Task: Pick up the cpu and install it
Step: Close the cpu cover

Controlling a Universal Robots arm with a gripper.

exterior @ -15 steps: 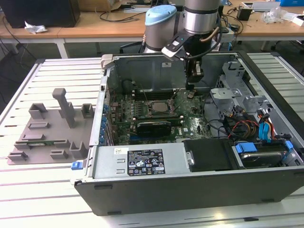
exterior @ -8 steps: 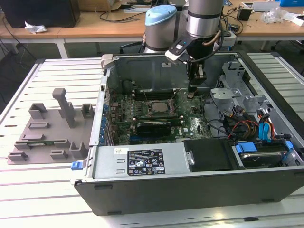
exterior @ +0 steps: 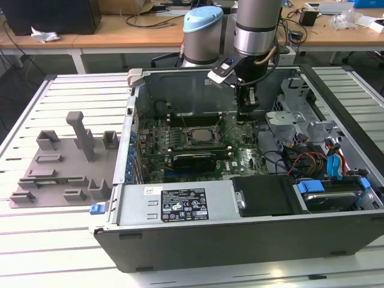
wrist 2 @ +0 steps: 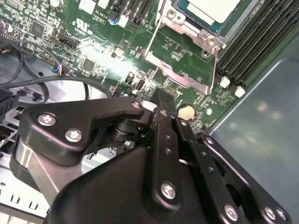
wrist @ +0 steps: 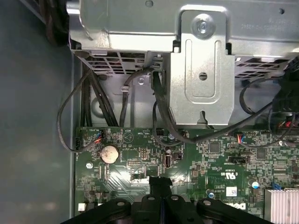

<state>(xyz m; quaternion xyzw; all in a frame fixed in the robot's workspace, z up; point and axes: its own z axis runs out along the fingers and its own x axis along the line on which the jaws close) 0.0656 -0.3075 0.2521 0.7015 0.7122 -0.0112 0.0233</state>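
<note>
the exterior view stands off and high, looking down into the open computer case (exterior: 240,240) on the counter (exterior: 60,255). both wrist views sit close over the motherboard (wrist 2: 84,28) (wrist: 140,154), looking past the jaws onto it.

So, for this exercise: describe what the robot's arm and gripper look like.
The arm is a silver-grey tube with a pale blue joint cap and a cable looping at the wrist. The gripper is black, built of jointed bars with silver screws.
</note>
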